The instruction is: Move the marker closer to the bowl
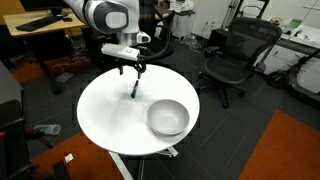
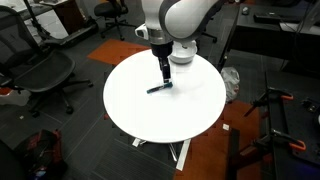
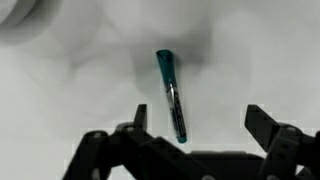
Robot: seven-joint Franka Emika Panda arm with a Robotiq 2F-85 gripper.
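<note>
**Task status.** The move is not complete. In an exterior view the marker (image 1: 134, 88) lies on the round white table (image 1: 100, 115), above and left of the bowl (image 1: 168, 117). A stretch of bare tabletop separates them. The bowl sits toward the lower right of the tabletop. From the opposite side, the marker (image 2: 159, 88) lies flat, just left of frame centre. The bowl can be made out behind the gripper in that picture.

**Gripper state.** The gripper (image 3: 200, 125) hangs directly over the marker (image 3: 171, 95) with its jaws spread wide, and it holds nothing. In the wrist view the marker lies between the two fingers (image 3: 140, 116), much nearer the one at lower left of the frame. No contact is visible.

**Steps remaining (judgement).**
1. Descend.
2. Close on the marker.
3. Carry it toward the bowl.
4. Release.

The grasp has not yet been made.

**Markings.** No brand, label or writing is legible on the marker, bowl, table or arm. The marker shows only a teal cap, a teal end tip and a black-and-silver barrel between them.
</note>
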